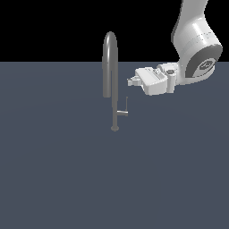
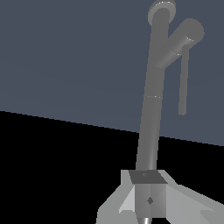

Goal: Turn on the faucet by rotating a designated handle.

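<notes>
**Gripper clear of faucet, handle untouched**

Wrist view, nearest first: gripper (image 2: pixel 148 205) body fills the lower edge; fingertips are not clearly separable, so whether the pincer is spread or pressed together cannot be told. The faucet (image 2: pixel 151 113) stem runs away from the gripper toward the round base at the far end. The handle (image 2: pixel 183 65) branches off near that base: a thick short stub, then a thin rod running parallel to the stem. Nothing is seen between the fingers.

Exterior view: faucet (image 1: pixel 114 89) stands upright on the flat grey floor (image 1: pixel 53 179), approx. centre frame, with the arched spout curling down on the exterior view's left of the stem. Handle (image 1: pixel 125 109) sits low on the stem, at approx. 3 o'clock from it, with the stub horizontal and the thin rod upright at its end. Gripper (image 1: pixel 131 82) hangs at approx. 1 o'clock from the handle, above it and apart, no contact; it points toward the stem but is short of it. The white arm (image 1: pixel 192 40) rises beyond, to the upper right corner.
</notes>
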Motion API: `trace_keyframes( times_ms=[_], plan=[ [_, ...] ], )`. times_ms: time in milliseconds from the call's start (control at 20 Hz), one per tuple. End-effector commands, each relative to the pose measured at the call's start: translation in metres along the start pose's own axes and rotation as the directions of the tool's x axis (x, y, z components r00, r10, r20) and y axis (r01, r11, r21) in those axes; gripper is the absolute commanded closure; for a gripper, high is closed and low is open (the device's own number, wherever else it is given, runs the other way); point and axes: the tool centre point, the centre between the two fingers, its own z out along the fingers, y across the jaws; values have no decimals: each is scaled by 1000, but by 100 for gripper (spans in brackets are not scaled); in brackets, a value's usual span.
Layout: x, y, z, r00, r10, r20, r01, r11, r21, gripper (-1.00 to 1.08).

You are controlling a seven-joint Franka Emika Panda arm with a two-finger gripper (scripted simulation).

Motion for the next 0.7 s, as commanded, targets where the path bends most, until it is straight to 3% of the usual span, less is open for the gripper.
trace_keyframes(
  times_ms=[0, 300, 650],
  plan=[
    [18, -1, 3, 998, 46, 44, -49, 998, 47, 108],
    [49, -1, 10, 985, 121, 121, -135, 983, 122, 108],
    [65, 0, 15, 975, 155, 161, -180, 971, 156, 108]
  ],
)
